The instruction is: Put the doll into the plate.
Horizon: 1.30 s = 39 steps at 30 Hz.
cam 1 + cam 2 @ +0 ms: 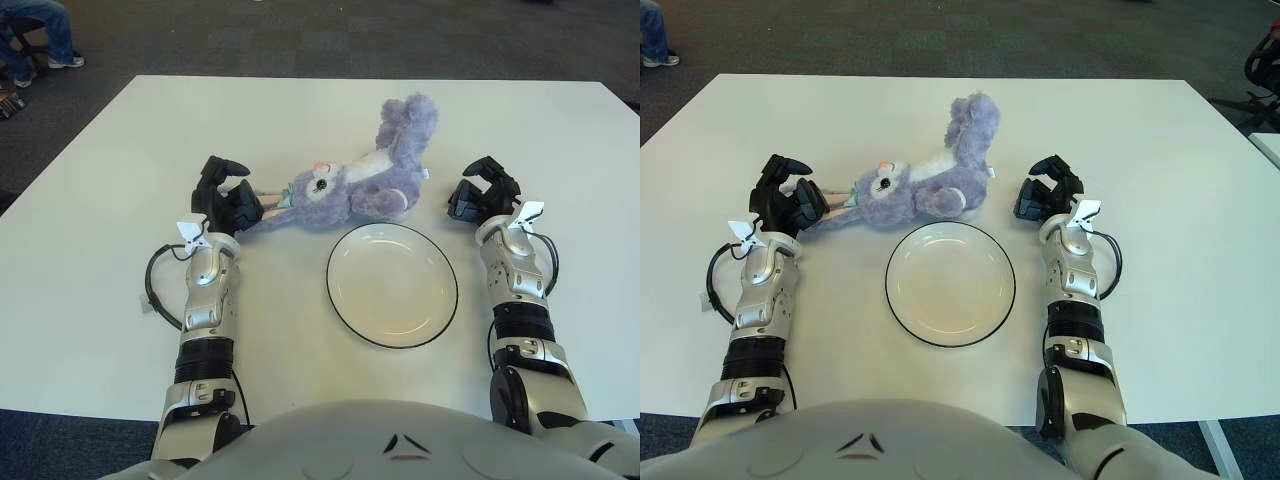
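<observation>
A purple plush bunny doll (352,185) lies on its side on the white table, just behind the plate, with its head to the left and its legs raised toward the far right. The white plate (392,285) with a dark rim sits empty at the table's centre front. My left hand (228,197) is at the tip of the doll's long ears (268,217), fingers relaxed and not closed around them. My right hand (482,192) is a short way right of the doll's body, fingers loosely spread and holding nothing.
The white table (120,150) ends against dark carpet on all sides. A seated person's legs (40,30) show at the far left corner, and a chair base (1260,95) stands off the far right.
</observation>
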Available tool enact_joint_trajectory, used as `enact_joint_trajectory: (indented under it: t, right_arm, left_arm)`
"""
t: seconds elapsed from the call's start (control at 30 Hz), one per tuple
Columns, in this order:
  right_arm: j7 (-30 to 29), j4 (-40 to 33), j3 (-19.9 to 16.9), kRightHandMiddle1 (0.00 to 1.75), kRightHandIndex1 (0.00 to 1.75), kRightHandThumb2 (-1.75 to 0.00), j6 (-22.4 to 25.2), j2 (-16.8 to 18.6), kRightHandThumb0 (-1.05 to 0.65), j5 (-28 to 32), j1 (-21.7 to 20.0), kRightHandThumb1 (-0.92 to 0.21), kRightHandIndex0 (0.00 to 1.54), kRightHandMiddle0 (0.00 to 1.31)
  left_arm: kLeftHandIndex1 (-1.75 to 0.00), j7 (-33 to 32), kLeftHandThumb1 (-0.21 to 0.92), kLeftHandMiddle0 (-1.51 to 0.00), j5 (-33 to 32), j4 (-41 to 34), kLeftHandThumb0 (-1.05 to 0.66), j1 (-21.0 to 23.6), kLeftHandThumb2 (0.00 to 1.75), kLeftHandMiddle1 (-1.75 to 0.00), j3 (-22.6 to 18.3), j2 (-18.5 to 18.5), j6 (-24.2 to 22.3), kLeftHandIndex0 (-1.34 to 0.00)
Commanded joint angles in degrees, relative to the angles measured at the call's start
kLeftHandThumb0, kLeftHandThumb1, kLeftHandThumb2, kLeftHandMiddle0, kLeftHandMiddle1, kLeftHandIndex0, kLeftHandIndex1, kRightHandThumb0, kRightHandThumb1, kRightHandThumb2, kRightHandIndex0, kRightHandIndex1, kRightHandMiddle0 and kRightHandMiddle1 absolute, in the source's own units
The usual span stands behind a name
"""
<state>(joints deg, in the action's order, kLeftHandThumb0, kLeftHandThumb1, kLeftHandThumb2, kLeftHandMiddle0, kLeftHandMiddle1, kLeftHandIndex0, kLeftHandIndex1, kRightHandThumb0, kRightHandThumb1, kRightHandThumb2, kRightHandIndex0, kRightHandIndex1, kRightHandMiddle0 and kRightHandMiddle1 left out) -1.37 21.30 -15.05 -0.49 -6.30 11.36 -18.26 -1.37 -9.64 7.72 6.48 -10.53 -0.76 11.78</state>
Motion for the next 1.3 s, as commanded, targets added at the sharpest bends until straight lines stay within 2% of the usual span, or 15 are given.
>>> enact_joint_trajectory:
  t: [0.0,0.6,0.8,0.83,0.9,0.97,1.03,1.13,1.17,1.27]
  right_arm:
    - [-0.4,0.6,-0.1,1.75,1.75,-1.7,1.7,0.1,-0.01,-0.1,1.2,0.02,0.85,0.64]
    - [0.0,0.6,0.0,1.75,1.75,-1.71,1.5,-0.1,-0.01,-0.3,1.3,0.02,0.86,0.65]
    - [0.2,0.7,0.0,1.75,1.74,-1.71,1.6,-0.1,-0.01,-0.2,1.3,0.03,0.86,0.65]
    - [0.2,0.7,0.0,1.75,1.74,-1.71,1.6,-0.1,-0.01,-0.2,1.3,0.03,0.86,0.65]
    - [0.2,0.7,0.0,1.75,1.75,-1.72,1.6,-0.1,-0.01,-0.2,1.3,0.03,0.86,0.65]
    - [0.3,0.7,0.0,1.75,1.75,-1.73,1.6,-0.1,-0.01,-0.1,1.3,0.04,0.87,0.66]
    - [0.3,0.7,0.0,1.75,1.75,-1.73,1.7,-0.1,-0.01,-0.1,1.2,0.04,0.87,0.66]
    - [0.4,0.6,-0.1,1.75,1.75,-1.73,1.8,-0.1,-0.01,0.0,1.2,0.05,0.87,0.66]
    - [0.3,0.6,-0.1,1.75,1.75,-1.74,1.9,0.0,-0.01,0.0,1.2,0.05,0.88,0.66]
    - [0.1,0.5,-0.1,1.75,1.75,-1.74,2.0,0.0,-0.01,0.1,1.2,0.06,0.88,0.67]
  left_arm:
    - [-1.75,0.1,0.44,-1.1,0.1,1.1,-0.44,-1.3,1.16,-1.75,0.0,-0.2,-0.2,-0.51]
    - [-1.75,0.0,0.44,-1.11,0.0,1.1,-0.44,-1.4,1.16,-1.75,-0.2,-0.1,-0.3,-0.51]
    - [-1.75,0.7,0.48,-1.09,-1.4,1.1,-0.43,-1.3,1.11,-1.75,-0.5,-0.3,-0.5,-0.48]
    - [-1.75,1.0,0.5,-1.08,-1.5,1.2,-0.42,-1.3,1.08,-1.75,-0.5,-0.2,-0.2,-0.46]
    - [-1.75,1.3,0.63,-1.04,-1.1,1.5,-0.4,-1.2,0.91,-1.75,-0.4,0.1,0.7,-0.37]
    - [-1.75,1.4,0.8,-0.95,0.4,1.9,-0.37,-1.3,0.68,-1.75,0.1,0.7,2.2,-0.27]
    - [-1.75,1.7,0.86,-0.81,2.2,2.4,-0.36,-1.3,0.6,-1.71,0.7,1.5,3.9,-0.23]
    - [-1.31,2.1,0.9,-0.62,4.1,3.2,-0.58,-1.3,0.66,-1.4,1.3,2.5,6.4,-0.07]
    - [-1.22,2.4,0.91,-0.59,4.9,3.8,-0.61,-1.2,0.67,-1.33,1.6,3.0,7.9,-0.06]
    - [-0.81,2.9,0.92,-0.45,6.3,5.0,-0.71,-1.1,0.7,-0.95,2.1,3.9,10.8,-0.01]
